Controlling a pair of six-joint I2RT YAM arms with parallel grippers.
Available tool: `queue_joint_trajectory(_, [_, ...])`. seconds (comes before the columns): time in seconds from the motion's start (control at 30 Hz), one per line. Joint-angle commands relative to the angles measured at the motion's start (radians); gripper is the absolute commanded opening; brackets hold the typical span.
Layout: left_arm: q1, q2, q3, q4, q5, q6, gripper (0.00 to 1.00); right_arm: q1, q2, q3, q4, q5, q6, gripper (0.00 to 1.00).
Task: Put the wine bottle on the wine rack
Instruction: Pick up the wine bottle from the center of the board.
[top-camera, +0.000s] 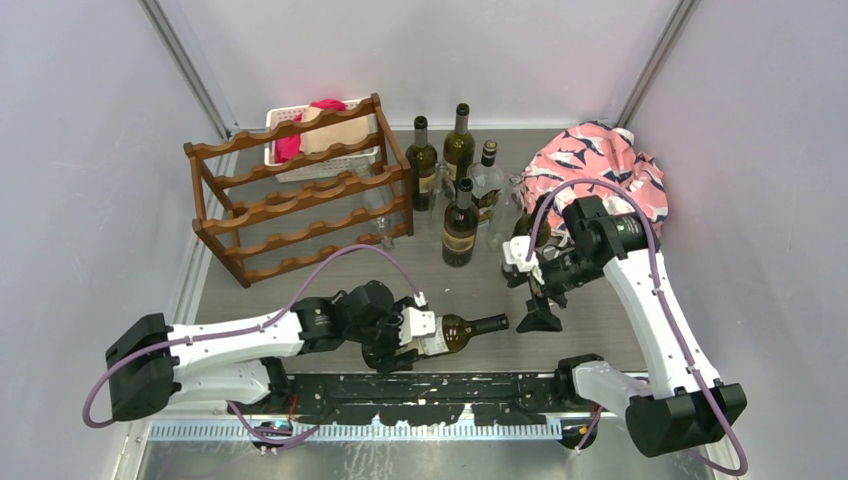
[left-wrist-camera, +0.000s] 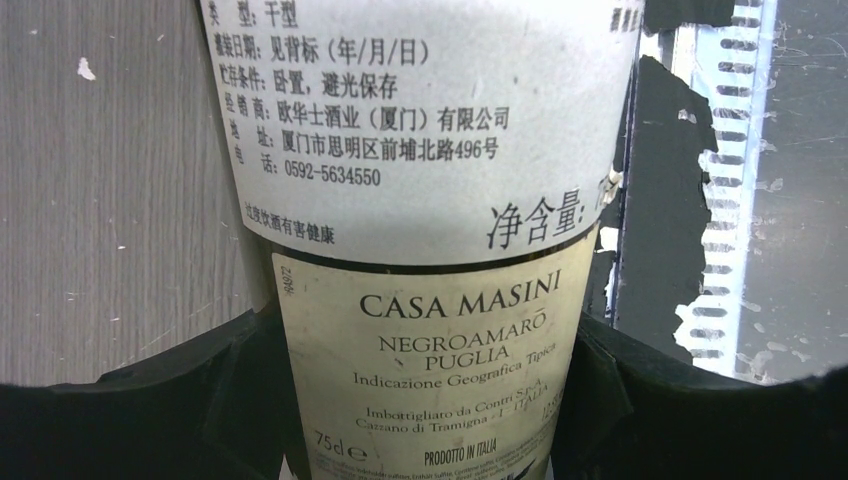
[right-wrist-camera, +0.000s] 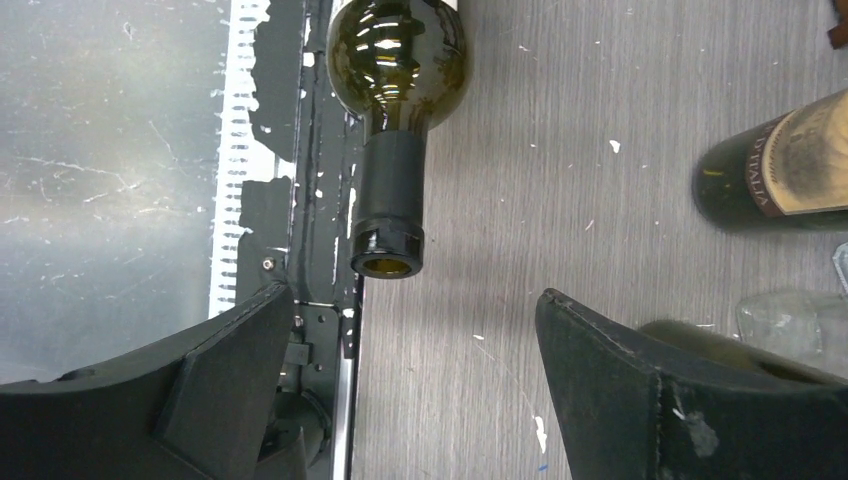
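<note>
Gripping wine bottle, left claw partly open

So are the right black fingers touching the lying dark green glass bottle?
Apart. The right wrist view shows grey table between the black fingers and the dark green glass bottle.

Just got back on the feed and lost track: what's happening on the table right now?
The left end effector is closed around the body of a Casa Masini wine bottle, held horizontally near the front of the table. The right end effector hangs open just past the bottle's mouth, holding nothing. The wooden wine rack at the back left has no wine bottle on it yet, as far as I can see. The other bottles stand upright beside it.
</note>
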Motion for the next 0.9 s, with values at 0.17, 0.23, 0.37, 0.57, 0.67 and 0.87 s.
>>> queue_joint_trajectory(0.17, [0.005, 0.027, 0.094, 0.108, 0.069, -0.039, 0.0, 0.055, -0.03, -0.027, -0.017, 0.006, 0.047, 0.95])
queue_joint_trajectory(0.23, [0.006, 0.037, 0.095, 0.115, 0.073, -0.046, 0.0, 0.062, -0.034, -0.039, -0.009, 0.006, 0.053, 0.95])
queue_joint_trajectory(0.37, [0.005, 0.055, 0.095, 0.137, 0.075, -0.061, 0.0, 0.082, -0.041, -0.063, 0.014, 0.014, 0.08, 0.94])
queue_joint_trajectory(0.57, [0.005, 0.075, 0.095, 0.164, 0.085, -0.078, 0.0, 0.102, -0.053, -0.097, 0.044, 0.041, 0.109, 0.93])
queue_joint_trajectory(0.67, [0.005, 0.084, 0.1, 0.168, 0.086, -0.088, 0.0, 0.113, -0.058, -0.112, 0.071, 0.05, 0.142, 0.92])
queue_joint_trajectory(0.87, [0.006, 0.102, 0.107, 0.174, 0.088, -0.108, 0.0, 0.159, -0.064, -0.151, 0.15, 0.101, 0.225, 0.9])
